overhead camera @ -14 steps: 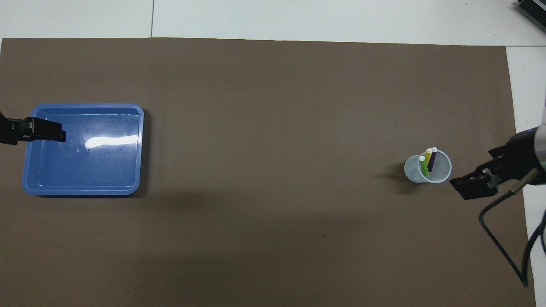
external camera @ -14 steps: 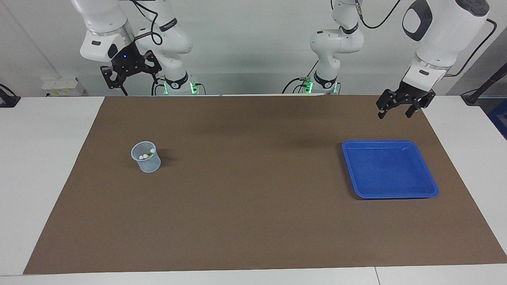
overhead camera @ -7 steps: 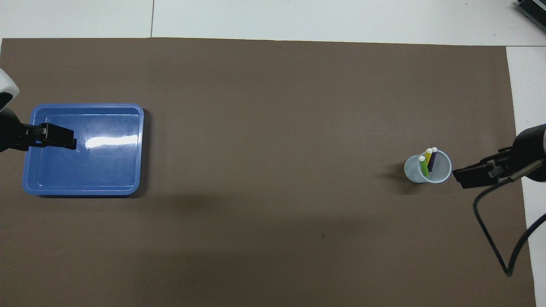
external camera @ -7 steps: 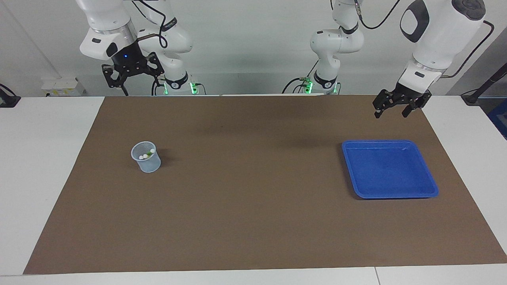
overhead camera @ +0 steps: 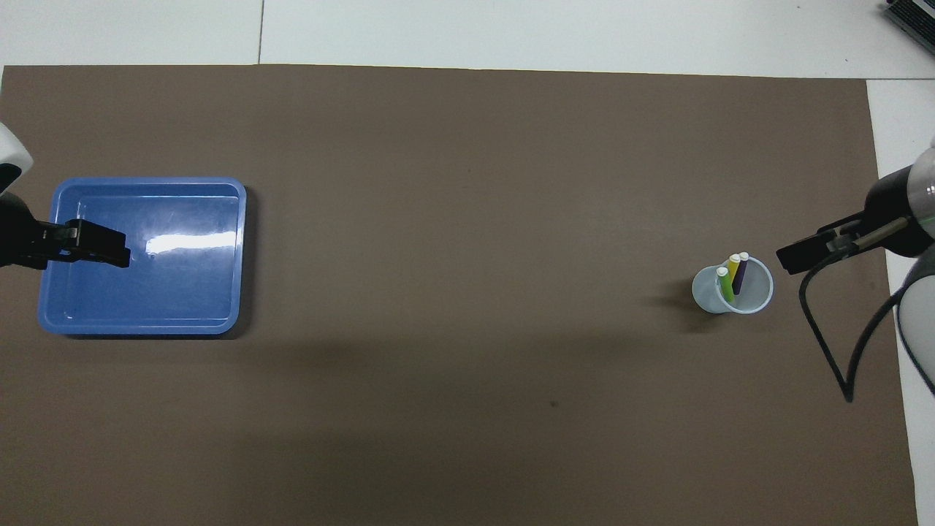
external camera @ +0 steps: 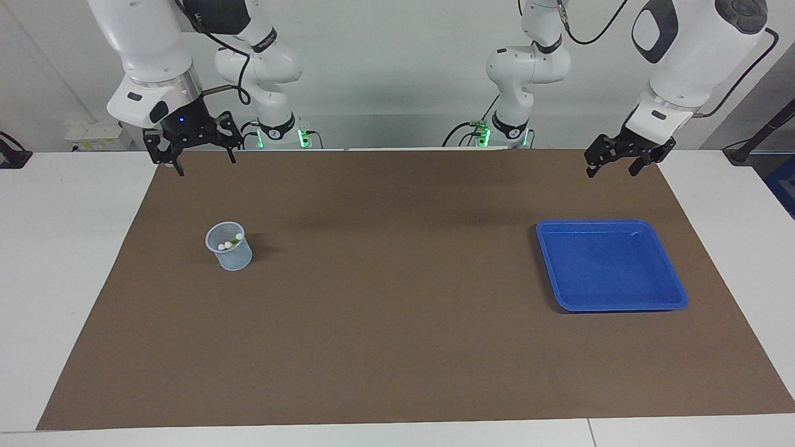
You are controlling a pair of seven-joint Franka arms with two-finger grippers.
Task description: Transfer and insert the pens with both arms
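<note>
Brown mat [external camera: 397, 347] is laid over a white table. Pens [overhead camera: 733, 277] are stood upright in the cup [external camera: 231, 251], toward the right arm's end; light, stiff, likely slick, best pinched just under the caps. Tray [external camera: 674, 292] is seen empty, and fingers are spread on right gripper [external camera: 197, 152] and left gripper [external camera: 615, 164], nothing held.

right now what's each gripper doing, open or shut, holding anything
Left gripper: open, holding nothing, up over the mat near the blue tray.
Right gripper: open, holding nothing, up above the mat's edge.
</note>
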